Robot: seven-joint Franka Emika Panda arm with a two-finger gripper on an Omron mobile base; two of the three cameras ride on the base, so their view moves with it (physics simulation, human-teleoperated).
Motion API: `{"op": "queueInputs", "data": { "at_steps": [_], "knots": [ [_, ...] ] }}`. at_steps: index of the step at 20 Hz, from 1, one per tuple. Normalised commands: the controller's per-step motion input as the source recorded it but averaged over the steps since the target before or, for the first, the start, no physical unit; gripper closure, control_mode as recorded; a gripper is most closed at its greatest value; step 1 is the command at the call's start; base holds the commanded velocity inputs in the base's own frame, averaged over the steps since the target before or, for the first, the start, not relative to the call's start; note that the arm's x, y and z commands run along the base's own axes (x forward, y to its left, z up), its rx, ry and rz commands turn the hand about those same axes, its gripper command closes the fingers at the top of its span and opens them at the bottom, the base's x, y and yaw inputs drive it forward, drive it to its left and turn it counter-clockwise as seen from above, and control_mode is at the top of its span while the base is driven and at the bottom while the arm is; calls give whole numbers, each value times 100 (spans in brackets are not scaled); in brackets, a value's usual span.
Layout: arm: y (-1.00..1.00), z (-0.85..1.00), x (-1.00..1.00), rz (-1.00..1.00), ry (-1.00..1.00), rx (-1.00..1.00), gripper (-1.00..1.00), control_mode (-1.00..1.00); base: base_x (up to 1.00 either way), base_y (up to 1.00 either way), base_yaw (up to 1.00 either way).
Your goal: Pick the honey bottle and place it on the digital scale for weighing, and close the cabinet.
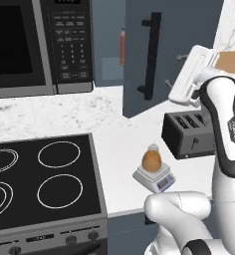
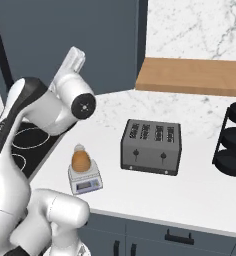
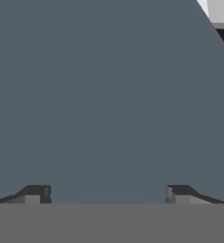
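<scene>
Honey bottle [image 1: 151, 160] sits upright on the square platform of the digital scale [image 1: 155, 178], near the front edge of the bench [image 1: 119, 144] between the stove [image 1: 42, 182] and the black toaster [image 1: 186, 132]. That half of the job looks done: the bottle rests where its weight can be read, with the small bluish display facing the room.

Attention is on the cabinet [image 1: 172, 52]. Its dark slate-blue door stands swung out over the bench, the long bar handle [image 1: 150, 55] facing the stove side, and a reddish jar [image 1: 122, 46] is visible on the shelf behind the open edge. The arm is raised high, with its white hand beside the door's outer face, apparently so it can push the panel rather than pull the handle.

Seen from the hand, the gripper [image 3: 107, 193] is spread wide, its two dark fingertips [image 3: 36, 193] well apart and holding nothing; flat blue-grey door surface lies straight ahead. Whether the tips are touching the door or merely close is hard to tell from here.

A steady push toward the wall should swing it shut. The scale and bottle stand low and well clear of the door's sweep.
</scene>
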Motion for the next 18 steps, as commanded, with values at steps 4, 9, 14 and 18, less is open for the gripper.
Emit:
{"op": "queueInputs", "data": {
  "at_steps": [4,9,14,18],
  "knots": [
    [36,-39,100,-26,0,-15,-100,-100,0,0,0],
    [2,-28,100,-10,0,-2,-100,-100,0,0,0],
    [0,-5,65,0,0,0,-100,-100,0,0,0],
    [0,-3,50,0,0,0,-100,-100,0,0,0]
  ]
}}
